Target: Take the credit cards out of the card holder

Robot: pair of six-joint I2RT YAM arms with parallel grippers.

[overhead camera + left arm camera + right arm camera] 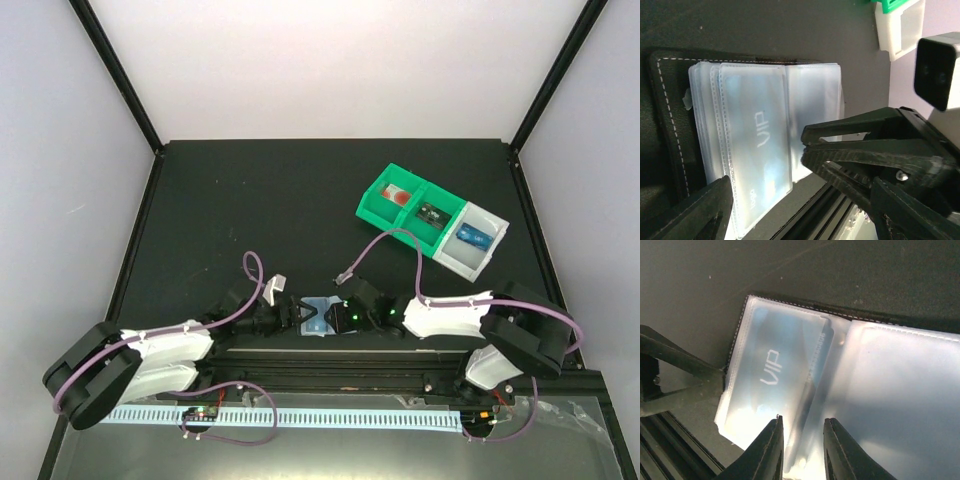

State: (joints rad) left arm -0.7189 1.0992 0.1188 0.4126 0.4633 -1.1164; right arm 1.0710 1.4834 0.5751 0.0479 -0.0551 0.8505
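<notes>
Black matte tabletop [250,220] is seen under both arms, and near its front edge, between the two pincers, a thin folding card holder [318,318] of pale blue-grey translucent plastic leaves inside a dark stitched cover is laid open and flat. Through the top leaf on one panel a flat pale-blue rectangular plastic card [775,370] lettered VIP in white is seen, fully tucked in its pocket. The left pincer [297,316] is positioned at the holder's left edge with its jaws spread wide, and nothing is gripped between them. The right pincer [802,426] is set at the holder's right side, its jaws drawn close together on the edge of the plastic leaves near the fold, but no leaf is pinched there yet. Well apart, toward the far right of the tabletop, a green-and-grey plastic compartment tray [380,207] is placed at an angle. In it a small red-and-white item [399,195], a small dark green item [432,212] and a bright-blue flat card [474,237] are lodged, one per compartment, the blue one in the pale grey end section
</notes>
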